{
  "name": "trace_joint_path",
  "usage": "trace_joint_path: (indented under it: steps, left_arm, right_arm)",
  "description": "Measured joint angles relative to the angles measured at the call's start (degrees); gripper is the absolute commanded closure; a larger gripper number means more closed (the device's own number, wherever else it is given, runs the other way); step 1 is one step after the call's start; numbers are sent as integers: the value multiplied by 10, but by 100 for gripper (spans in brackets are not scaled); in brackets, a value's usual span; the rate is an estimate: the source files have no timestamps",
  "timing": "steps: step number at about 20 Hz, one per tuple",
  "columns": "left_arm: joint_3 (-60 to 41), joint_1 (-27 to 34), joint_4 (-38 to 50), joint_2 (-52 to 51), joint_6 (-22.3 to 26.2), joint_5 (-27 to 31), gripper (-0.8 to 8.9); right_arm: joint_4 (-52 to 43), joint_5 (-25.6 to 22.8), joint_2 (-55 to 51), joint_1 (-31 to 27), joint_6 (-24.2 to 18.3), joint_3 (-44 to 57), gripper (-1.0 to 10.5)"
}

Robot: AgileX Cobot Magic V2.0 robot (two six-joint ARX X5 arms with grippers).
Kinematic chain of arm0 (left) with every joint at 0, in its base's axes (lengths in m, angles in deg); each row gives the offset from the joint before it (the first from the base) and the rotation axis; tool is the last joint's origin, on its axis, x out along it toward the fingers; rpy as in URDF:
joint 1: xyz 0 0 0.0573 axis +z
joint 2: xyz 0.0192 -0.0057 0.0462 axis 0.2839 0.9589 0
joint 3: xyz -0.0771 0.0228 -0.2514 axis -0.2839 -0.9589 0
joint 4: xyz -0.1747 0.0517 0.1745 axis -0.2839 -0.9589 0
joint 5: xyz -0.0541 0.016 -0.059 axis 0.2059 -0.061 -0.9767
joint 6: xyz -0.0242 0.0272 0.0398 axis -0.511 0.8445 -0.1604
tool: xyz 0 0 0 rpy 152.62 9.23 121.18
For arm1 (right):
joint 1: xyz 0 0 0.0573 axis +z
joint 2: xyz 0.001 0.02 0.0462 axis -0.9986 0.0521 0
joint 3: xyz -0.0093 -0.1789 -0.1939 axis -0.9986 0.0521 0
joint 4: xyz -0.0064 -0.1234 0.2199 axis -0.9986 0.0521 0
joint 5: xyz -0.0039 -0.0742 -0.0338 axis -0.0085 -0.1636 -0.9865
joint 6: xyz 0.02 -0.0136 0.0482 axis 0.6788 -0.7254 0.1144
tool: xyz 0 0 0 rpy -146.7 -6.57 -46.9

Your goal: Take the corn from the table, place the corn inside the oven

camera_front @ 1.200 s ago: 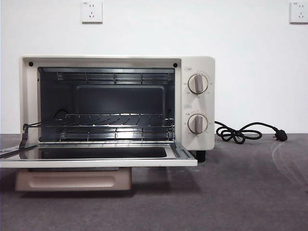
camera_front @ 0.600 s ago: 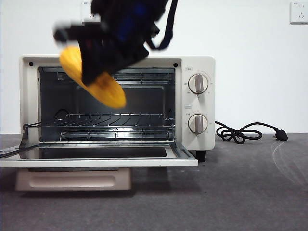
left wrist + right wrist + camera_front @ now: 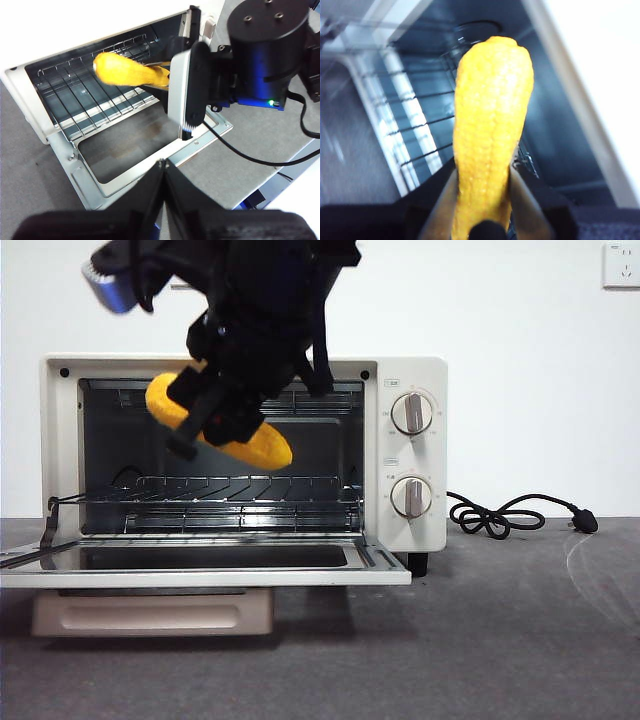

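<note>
The yellow-orange corn [image 3: 262, 447] hangs tilted in front of the upper part of the oven's open cavity, above the wire rack [image 3: 240, 490]. My right gripper [image 3: 215, 420] comes down from above, big and dark, and is shut on the corn [image 3: 490, 125] near one end; its jaws press both sides of the cob [image 3: 125, 72]. The cream-white oven [image 3: 420, 370] stands on the dark grey table [image 3: 480, 640] with its door [image 3: 200, 577] folded down flat. My left gripper [image 3: 162, 167] is shut on nothing and hovers high over the oven's door side, apart from the corn.
A black power cord [image 3: 500, 515] with a plug lies on the table right of the oven. Two knobs [image 3: 411, 413] sit on the oven's right panel. The right arm's wrist [image 3: 260, 55] fills the space over the door. A white wall stands behind.
One second ago no arm showed. The right gripper then came down from above with the corn, and now holds it lower, close before the oven's opening.
</note>
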Motion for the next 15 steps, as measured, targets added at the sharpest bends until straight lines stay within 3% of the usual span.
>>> trace_joint_path:
  steps: [3, 5, 11, 15]
  left_arm:
    - [0, 0, 0, 1, 0, 0, 819]
    - [0, 0, 0, 1, 0, 0, 819]
    - [0, 0, 0, 1, 0, 0, 819]
    - [0, 0, 0, 1, 0, 0, 819]
  right_arm:
    - [0, 1, 10, -7, -26, 0, 664]
    - [0, 1, 11, -11, -31, 0, 570]
    - [-1, -1, 11, -15, -31, 0, 525]
    - [-1, -31, 11, -14, -24, 0, 528]
